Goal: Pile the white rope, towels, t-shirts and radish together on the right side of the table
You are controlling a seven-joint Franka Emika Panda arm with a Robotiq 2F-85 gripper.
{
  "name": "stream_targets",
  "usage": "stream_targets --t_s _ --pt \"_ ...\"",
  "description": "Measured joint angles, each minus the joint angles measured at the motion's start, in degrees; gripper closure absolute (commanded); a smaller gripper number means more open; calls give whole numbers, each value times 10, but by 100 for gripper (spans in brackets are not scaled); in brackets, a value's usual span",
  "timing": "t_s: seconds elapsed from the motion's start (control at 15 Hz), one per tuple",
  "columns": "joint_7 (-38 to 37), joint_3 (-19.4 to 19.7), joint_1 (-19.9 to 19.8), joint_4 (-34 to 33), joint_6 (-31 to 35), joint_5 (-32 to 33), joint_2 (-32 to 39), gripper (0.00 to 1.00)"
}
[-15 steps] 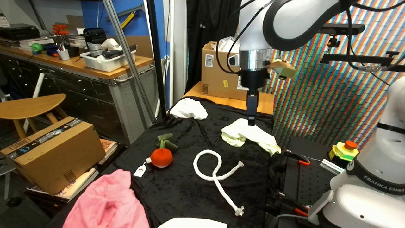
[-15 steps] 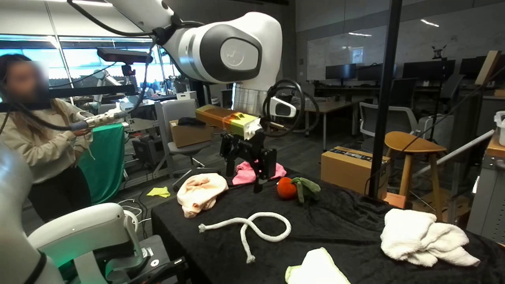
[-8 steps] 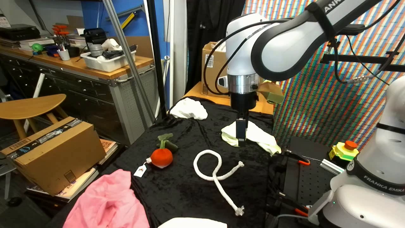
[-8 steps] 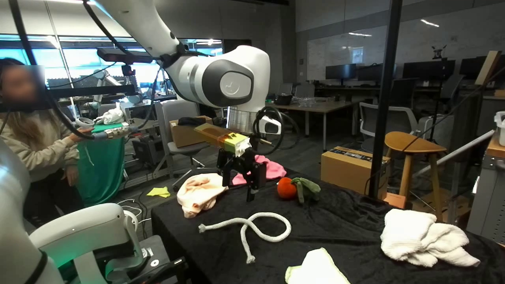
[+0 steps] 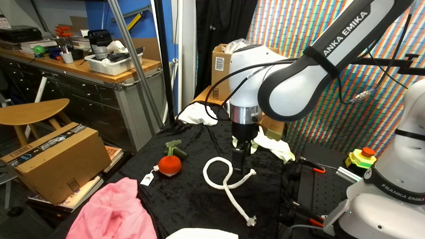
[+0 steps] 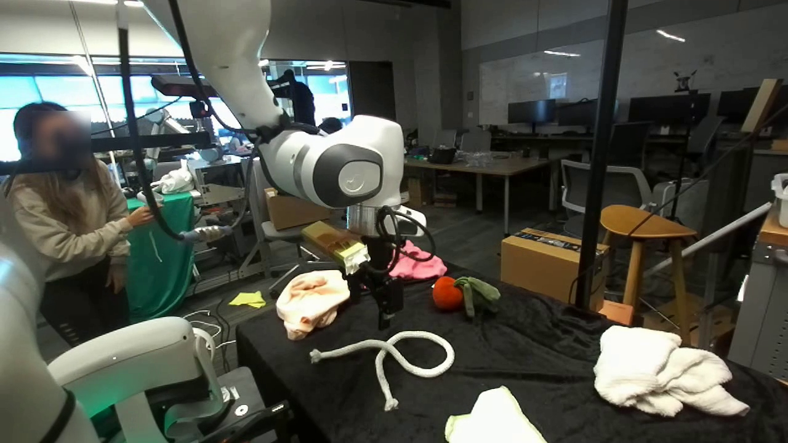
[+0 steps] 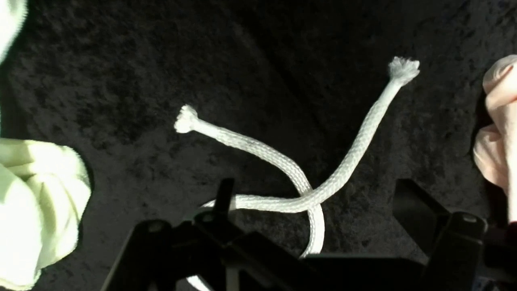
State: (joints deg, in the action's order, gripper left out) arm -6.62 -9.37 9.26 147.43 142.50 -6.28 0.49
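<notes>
The white rope [image 5: 237, 204] lies looped on the black table [image 5: 199, 212]. Above it my gripper [image 7: 315, 182] stands open, its fingers spread to either side of where the rope crosses itself, holding nothing. The radish [image 6: 448, 294], red-orange with green leaves, rests beyond the rope in an exterior view. Cloths lie around: a crumpled white towel [image 6: 665, 369], a pale yellow-edged cloth [image 7: 44, 202], a pink cloth [image 5: 113, 212] and a peach cloth [image 6: 314, 301]. Which of these are t-shirts I cannot tell. The arm partly covers the yellow-edged cloth in an exterior view.
A black post [image 6: 597, 154] rises near the table's edge. Cardboard boxes stand on the floor [image 5: 56, 162] and behind the table [image 5: 219, 78]. Beside the robot base sits a red emergency button [image 5: 368, 152]. A person [image 6: 68, 209] stands behind the arm.
The gripper has come down and across, away from above the yellow-edged cloth to low over the rope, staying open. The rope, radish and cloths have not moved.
</notes>
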Motion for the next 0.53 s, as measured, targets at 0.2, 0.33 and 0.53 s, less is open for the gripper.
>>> stream_targets --t_s 0.2,0.33,0.53 --pt "-72 -12 15 -9 48 15 42 0" --pt "-122 -13 26 -21 69 40 70 0" --pt "-194 -4 44 -40 82 94 109 0"
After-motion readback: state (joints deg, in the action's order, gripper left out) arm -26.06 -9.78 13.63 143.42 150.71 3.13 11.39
